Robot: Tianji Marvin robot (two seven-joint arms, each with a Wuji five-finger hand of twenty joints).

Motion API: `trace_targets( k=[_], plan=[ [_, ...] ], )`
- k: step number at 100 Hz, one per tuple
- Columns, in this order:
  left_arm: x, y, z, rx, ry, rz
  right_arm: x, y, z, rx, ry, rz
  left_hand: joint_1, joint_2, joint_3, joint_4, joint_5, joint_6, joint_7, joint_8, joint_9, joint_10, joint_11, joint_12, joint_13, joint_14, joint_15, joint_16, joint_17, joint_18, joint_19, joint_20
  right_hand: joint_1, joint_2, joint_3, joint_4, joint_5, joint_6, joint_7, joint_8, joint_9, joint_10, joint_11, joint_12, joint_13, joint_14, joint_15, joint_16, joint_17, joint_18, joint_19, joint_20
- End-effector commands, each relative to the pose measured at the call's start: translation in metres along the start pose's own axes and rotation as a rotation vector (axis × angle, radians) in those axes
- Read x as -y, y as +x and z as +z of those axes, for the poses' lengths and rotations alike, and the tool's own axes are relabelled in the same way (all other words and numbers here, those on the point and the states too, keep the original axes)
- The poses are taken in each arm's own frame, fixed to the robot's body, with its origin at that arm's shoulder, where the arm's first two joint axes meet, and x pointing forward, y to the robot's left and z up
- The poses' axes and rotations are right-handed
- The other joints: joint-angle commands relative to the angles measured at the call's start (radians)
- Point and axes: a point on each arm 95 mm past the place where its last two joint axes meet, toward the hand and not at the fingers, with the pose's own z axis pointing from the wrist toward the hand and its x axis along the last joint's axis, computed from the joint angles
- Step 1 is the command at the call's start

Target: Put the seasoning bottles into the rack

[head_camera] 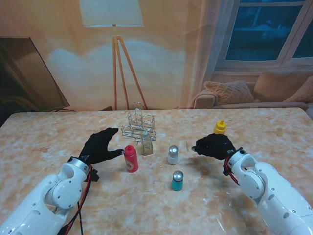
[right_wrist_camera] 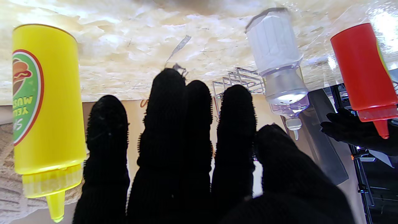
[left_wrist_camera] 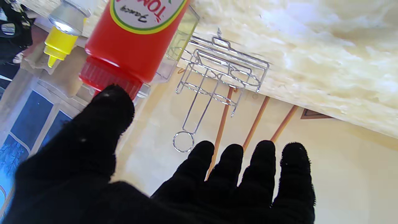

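The wire rack [head_camera: 139, 125] stands at the table's middle back, with no bottle in its rings that I can make out. A red ketchup bottle [head_camera: 130, 158] stands upright just right of my left hand [head_camera: 100, 146], which is open, thumb tip [left_wrist_camera: 108, 102] close to the bottle's cap [left_wrist_camera: 105, 77]. A clear oil bottle [head_camera: 146, 143] stands in front of the rack [left_wrist_camera: 217, 68]. A white shaker [head_camera: 173, 155] and a teal shaker [head_camera: 177, 180] stand mid-table. My right hand [head_camera: 212, 146] is partly shut and holds nothing, beside the yellow mustard bottle [head_camera: 220, 128] [right_wrist_camera: 46, 102].
The marble table's far edge [head_camera: 156, 111] runs just behind the rack. Beyond it are a floor lamp's wooden legs [head_camera: 117, 73] and a sofa [head_camera: 244, 93]. Bare table lies near my arms.
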Motion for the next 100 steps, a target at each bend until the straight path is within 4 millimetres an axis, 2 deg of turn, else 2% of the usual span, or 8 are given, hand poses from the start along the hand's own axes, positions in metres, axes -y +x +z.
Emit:
trace_targets(
  k=[1,18,43,72,100],
  plan=[
    [0.006,0.002,0.003,-0.020,-0.009,-0.009,0.005,0.003,-0.001,-0.003,0.020,0.005,-0.064,-0.031,0.058,-0.037,-0.045,0.030,-0.027,-0.020,-0.044,0.011,-0.024,-0.019,-0.041,0.000,-0.028,-0.029,-0.015,-0.019,-0.038,-0.033,0.005,0.002,0.005,-0.027,0.011,-0.020,0.003,0.000,0.002,0.001,0.004,0.001,0.009,-0.024,0.000,-0.009,-0.003,0.001,-0.004,0.014],
    [0.003,0.004,0.009,-0.034,-0.039,-0.022,0.005,0.004,-0.002,-0.007,0.018,-0.003,-0.112,-0.064,0.119,-0.048,-0.062,0.026,-0.030,-0.023,-0.064,0.010,-0.036,-0.022,-0.059,-0.004,-0.036,-0.043,-0.021,-0.029,-0.075,-0.062,0.003,0.000,0.009,-0.027,0.011,-0.022,0.004,0.000,0.003,0.000,0.004,0.001,0.011,-0.026,0.000,-0.008,-0.002,0.001,-0.003,0.014],
    [-0.005,0.007,0.014,-0.034,-0.067,-0.055,0.005,0.004,-0.002,-0.007,0.018,0.001,-0.129,-0.084,0.148,-0.054,-0.064,0.028,-0.030,-0.023,-0.066,0.014,-0.038,-0.022,-0.058,0.001,-0.033,-0.044,-0.021,-0.026,-0.080,-0.065,0.002,0.001,0.010,-0.027,0.012,-0.021,0.004,-0.001,0.003,0.001,0.004,0.001,0.011,-0.026,0.001,-0.008,-0.002,0.000,-0.004,0.014],
    [-0.004,0.007,0.009,-0.045,-0.092,-0.073,0.005,0.004,-0.001,-0.010,0.019,0.002,-0.126,-0.096,0.177,-0.060,-0.055,0.025,-0.026,-0.022,-0.061,0.015,-0.036,-0.019,-0.051,0.002,-0.027,-0.041,-0.016,-0.021,-0.081,-0.062,0.001,-0.001,0.012,-0.028,0.011,-0.021,0.004,-0.002,0.003,0.002,0.004,0.001,0.011,-0.025,0.000,-0.008,-0.003,0.001,-0.004,0.014],
    [-0.005,0.007,0.009,-0.062,-0.136,-0.109,0.005,0.004,-0.001,-0.009,0.021,0.001,-0.110,-0.141,0.211,-0.062,-0.042,0.019,-0.022,-0.021,-0.052,0.007,-0.032,-0.018,-0.042,-0.004,-0.027,-0.042,-0.009,-0.021,-0.082,-0.061,0.001,0.001,0.013,-0.028,0.013,-0.020,0.005,-0.002,0.003,0.001,0.005,0.002,0.011,-0.025,0.001,-0.008,-0.002,0.001,-0.003,0.014]
  ],
)
